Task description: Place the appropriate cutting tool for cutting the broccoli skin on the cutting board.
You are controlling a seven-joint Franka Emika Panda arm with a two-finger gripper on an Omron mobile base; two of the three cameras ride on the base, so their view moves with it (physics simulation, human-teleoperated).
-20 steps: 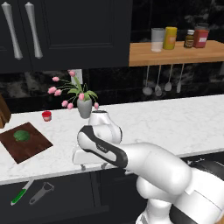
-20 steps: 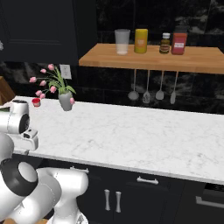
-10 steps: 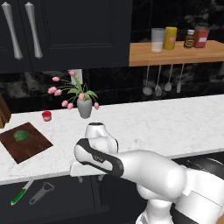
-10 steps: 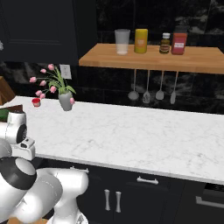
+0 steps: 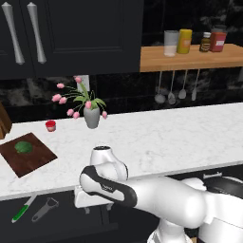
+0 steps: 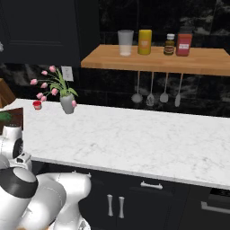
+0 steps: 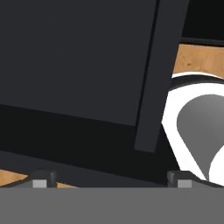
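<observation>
The cutting tool (image 5: 23, 209), a grey peeler, lies low at the left in the dark space under the counter edge. The dark reddish cutting board (image 5: 38, 159) rests on the counter's left end, and its edge (image 6: 16, 117) also shows in the right base view. On the board sits the broccoli (image 5: 23, 147). My gripper (image 5: 97, 209) hangs in front of the counter edge, to the right of the peeler. It is open, with its fingertips (image 7: 42, 179) wide apart, nothing between them and the dark open drawer below.
A slim knife with a green handle lies just left of the peeler. On the counter stand a small red cup (image 5: 50, 125) and a vase of pink flowers (image 5: 91, 117). A wooden shelf (image 5: 190, 57) with jars hangs at the back right, with utensils below it.
The arm has bent further down. The hand has sunk from counter height to below the counter's front edge. The gripper stays open.
</observation>
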